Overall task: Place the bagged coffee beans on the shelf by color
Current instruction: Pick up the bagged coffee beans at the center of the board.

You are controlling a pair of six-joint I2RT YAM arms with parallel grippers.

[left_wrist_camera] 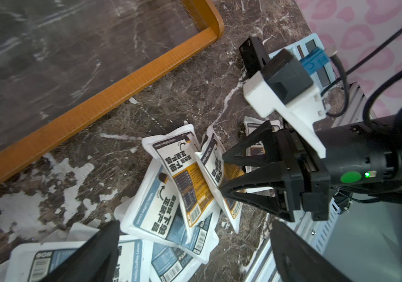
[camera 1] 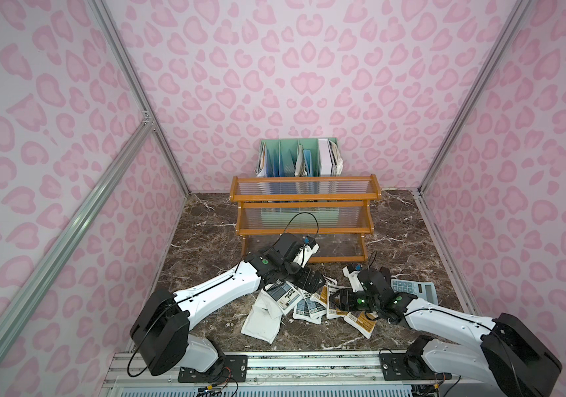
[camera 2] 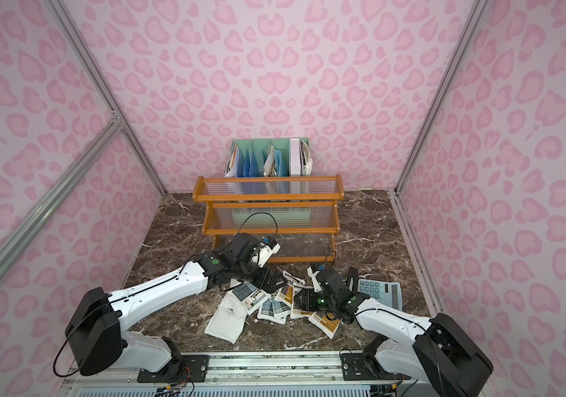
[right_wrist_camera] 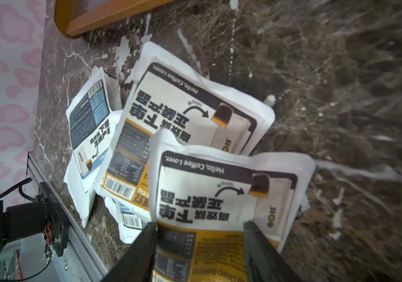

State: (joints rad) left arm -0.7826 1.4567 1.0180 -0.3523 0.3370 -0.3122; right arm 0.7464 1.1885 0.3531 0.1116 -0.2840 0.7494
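Right gripper [right_wrist_camera: 200, 223]: jaws partway apart, one finger at each side edge of an orange pouch [right_wrist_camera: 219, 195]. The pouch is tilted up off the heap and one edge is curled. Cannot tell whether this is a firm clamp or only contact. A second orange pouch [right_wrist_camera: 183, 109] lies partly under it.

Left gripper [left_wrist_camera: 192, 256]: jaws wide apart, holding nothing, hovering above the blue pouches [left_wrist_camera: 153, 207].

In a top view the pile [camera 1: 304, 304] lies on the table [camera 1: 206, 240] at 6 o'clock from the shelf [camera 1: 304, 198], near its bottom rail. The left gripper sits at the pile's 11 o'clock and the right gripper at its 3 o'clock, tips facing each other.

White-backed pouches [camera 1: 261, 323] lie at the pile's 8 o'clock. A third orange pouch [camera 1: 360, 321] lies at its 5 o'clock, partly under the right arm.

Calculator [camera 1: 415, 290]: at 3 o'clock of the right gripper, just beside the arm.
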